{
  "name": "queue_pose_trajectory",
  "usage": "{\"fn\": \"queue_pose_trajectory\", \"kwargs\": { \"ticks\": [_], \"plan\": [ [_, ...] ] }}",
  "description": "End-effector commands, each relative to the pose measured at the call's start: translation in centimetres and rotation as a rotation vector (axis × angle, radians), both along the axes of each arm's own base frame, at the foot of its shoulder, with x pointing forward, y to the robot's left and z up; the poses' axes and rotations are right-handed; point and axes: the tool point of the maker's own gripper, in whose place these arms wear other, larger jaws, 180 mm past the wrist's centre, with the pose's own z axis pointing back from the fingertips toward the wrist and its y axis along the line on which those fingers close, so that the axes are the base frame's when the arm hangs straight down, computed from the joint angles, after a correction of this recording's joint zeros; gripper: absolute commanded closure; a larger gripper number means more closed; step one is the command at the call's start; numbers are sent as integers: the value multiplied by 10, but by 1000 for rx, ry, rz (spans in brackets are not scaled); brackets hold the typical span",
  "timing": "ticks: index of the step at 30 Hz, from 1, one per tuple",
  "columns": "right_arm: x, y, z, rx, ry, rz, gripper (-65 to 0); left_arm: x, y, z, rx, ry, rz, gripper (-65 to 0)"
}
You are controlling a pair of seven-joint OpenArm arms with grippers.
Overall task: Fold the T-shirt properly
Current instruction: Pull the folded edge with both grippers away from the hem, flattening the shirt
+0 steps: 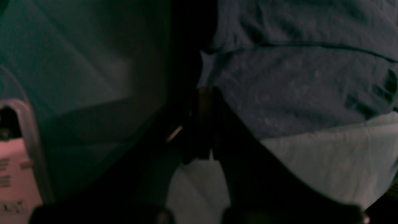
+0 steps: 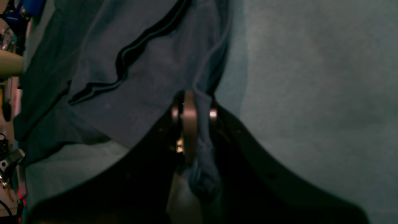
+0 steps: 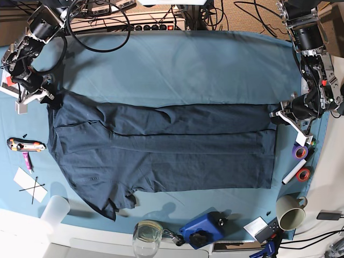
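Up close we see the right gripper (image 2: pixel 194 113) pinching a bunched fold of the T-shirt (image 3: pixel 161 145) between its jaws. The left gripper (image 1: pixel 205 124) sits at the shirt's edge; its jaws are nearly shut. Farther out, the shirt lies spread on the table cloth (image 3: pixel 177 59) between both arms.

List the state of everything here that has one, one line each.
T-shirt: spread flat on the table cloth, top edge folded down, both ends pinched.
Right hand: shut on the T-shirt.
Left hand: at the shirt's edge, looks shut on it.
Mug: upright.
Glass: upright, contents unclear.
Tape rolls: lying flat.
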Motion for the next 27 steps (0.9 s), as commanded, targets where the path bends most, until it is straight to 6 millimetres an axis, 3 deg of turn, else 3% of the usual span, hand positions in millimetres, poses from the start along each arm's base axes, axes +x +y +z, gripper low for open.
{"fn": "queue_pose_trajectory", "kwargs": {
  "ticks": [1, 6, 10, 20, 27],
  "plan": [
    [1, -4, 7, -31, 7, 19, 0, -13, 6, -7, 40, 80, -26, 0],
    [1, -7, 22, -96, -8, 46, 0, -16, 13, -5, 55, 92, -34, 0],
    [-7, -9, 31, -148, -13, 63, 0, -16, 13, 9, 33, 39, -84, 0],
    [-26, -1, 48, -223, 1, 141, 0, -56, 19, 8, 18, 65, -174, 0],
    [-46, -3, 46, -229, 32, 132, 0, -84, 23, 11, 83, 86, -221, 0]
  ]
}}
